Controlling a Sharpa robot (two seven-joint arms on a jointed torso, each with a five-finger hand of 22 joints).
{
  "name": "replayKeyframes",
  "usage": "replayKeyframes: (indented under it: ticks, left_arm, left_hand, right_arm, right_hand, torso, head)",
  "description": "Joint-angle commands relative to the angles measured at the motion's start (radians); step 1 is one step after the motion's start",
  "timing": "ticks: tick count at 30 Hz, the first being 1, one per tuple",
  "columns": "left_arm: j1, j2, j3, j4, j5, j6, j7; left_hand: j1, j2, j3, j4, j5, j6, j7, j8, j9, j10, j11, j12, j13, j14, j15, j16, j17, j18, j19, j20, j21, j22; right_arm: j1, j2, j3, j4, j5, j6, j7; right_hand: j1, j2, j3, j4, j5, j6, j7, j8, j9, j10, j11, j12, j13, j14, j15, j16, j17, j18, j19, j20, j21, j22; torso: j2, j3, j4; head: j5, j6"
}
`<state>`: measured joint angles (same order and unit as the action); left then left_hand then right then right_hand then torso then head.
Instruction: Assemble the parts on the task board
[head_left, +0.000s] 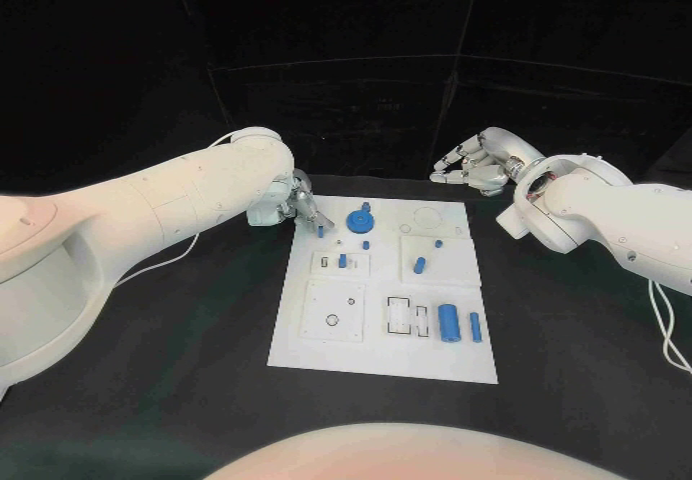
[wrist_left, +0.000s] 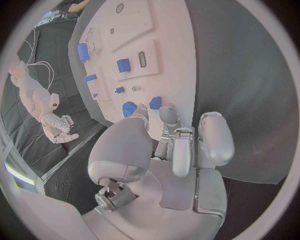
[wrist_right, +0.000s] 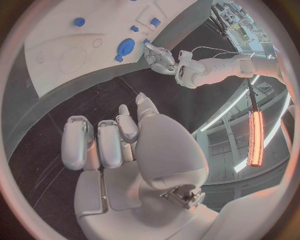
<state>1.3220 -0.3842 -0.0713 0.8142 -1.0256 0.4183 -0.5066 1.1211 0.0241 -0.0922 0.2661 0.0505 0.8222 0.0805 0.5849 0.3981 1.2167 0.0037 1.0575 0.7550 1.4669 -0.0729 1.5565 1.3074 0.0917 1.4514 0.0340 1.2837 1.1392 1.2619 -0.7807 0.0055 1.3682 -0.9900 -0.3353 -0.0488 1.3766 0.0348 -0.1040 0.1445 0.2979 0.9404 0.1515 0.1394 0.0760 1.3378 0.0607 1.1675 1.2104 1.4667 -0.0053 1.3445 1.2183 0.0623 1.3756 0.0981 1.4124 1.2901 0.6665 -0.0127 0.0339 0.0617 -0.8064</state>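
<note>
The left hand is reaching for a small blue peg over the smooth white task board; the right hand is hovering with fingers spread.

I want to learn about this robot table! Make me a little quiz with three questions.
1. True or false: the right hand rests on the board.
2. Which hand is at a small blue part on the board's far corner: A) left B) right?
3. What colour is the gear?

Key:
1. False; it hovers off the board over the black table, holding nothing.
2. A, the left hand.
3. Blue.
</note>
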Motion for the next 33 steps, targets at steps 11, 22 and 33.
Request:
replayKeyframes:
  ticks: [11,22,33]
  left_arm:
    - [0.001,-0.001,0.001,0.008,-0.024,0.028,0.025]
    - [0.001,-0.005,0.001,0.014,-0.004,-0.012,0.042]
    - [0.001,-0.003,0.001,0.006,0.021,-0.026,0.052]
  left_hand:
    - [0.051,0.025,0.003,-0.025,-0.003,0.027,-0.004,0.01,0.0,0.009,-0.006,0.006,0.001,0.099,0.002,0.004,0.245,-0.008,0.006,-0.001,0.006,0.004]
    - [0.1,0.052,0.02,-0.061,-0.003,0.034,-0.006,0.025,0.006,0.007,-0.008,0.005,-0.004,0.099,0.0,0.003,0.243,-0.007,0.003,-0.003,-0.001,-0.004]
    - [0.116,0.067,0.03,-0.076,-0.003,0.035,-0.008,0.036,0.012,0.007,-0.01,0.005,-0.005,0.099,-0.001,0.003,0.242,-0.006,0.002,-0.004,-0.002,-0.005]
  right_arm:
    - [0.002,0.002,0.001,0.0,0.001,-0.009,0.012]
    - [0.002,0.006,0.001,-0.006,0.001,-0.008,0.011]
    - [0.002,0.009,0.001,-0.009,0.001,-0.004,0.007]
  right_hand:
    - [0.007,0.008,0.001,0.004,0.01,-0.005,-0.001,0.005,-0.001,-0.003,0.001,0.0,0.001,0.034,-0.009,-0.005,0.0,0.006,-0.003,-0.001,-0.007,0.0]
    - [0.007,0.008,0.001,0.004,0.01,-0.005,-0.001,0.005,-0.001,-0.003,0.001,0.0,0.001,0.034,-0.009,-0.005,0.0,0.006,-0.003,-0.001,-0.007,0.0]
    - [0.007,0.008,0.001,0.004,0.01,-0.005,-0.001,0.005,-0.001,-0.003,0.001,0.0,0.001,0.034,-0.009,-0.005,0.0,0.006,-0.003,-0.001,-0.007,0.0]
  torso:
    - [0.0,-0.001,0.0013]
    - [0.0,-0.0007,0.0005]
    - [0.0,0.0,0.0013]
  head:
    - [-0.001,0.0]
    - [-0.001,-0.005]
    - [0.002,-0.008]
